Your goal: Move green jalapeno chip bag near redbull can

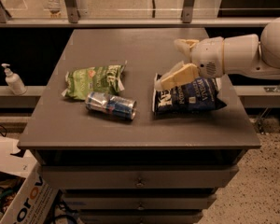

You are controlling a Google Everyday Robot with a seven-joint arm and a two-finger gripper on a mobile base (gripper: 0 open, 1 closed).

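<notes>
- The green jalapeno chip bag (94,80) is found lying flat on the left half of the grey table (130,45), crinkled, with its long side running left to right.
- The redbull can (111,105) is seen on its side just in front of that bag, at the bag's near right corner. Whether the two are touching or only just beside each other cannot be settled.
- A larger dark-blue chip bag (189,97) is laid flat on the right half of the table, well apart from the green bag. Bare tabletop is left between them.
- The gripper (168,63) is held over the right side of the table, carried on a thick white arm (238,55) that is brought in from the right edge.
- Its two cream fingers (178,76) are spread apart and the gripper is held empty.
- The lower finger is seen over the upper left corner of the dark-blue chip bag. Whether contact is made there cannot be told.
- The gripper is kept well to the right of the green bag and the can.
- A white pump bottle (13,80) is noted upright on a ledge left of the table.
- Drawer fronts (140,178) are noted under the tabletop, and a lettered cardboard box (23,199) on the floor at lower left.
</notes>
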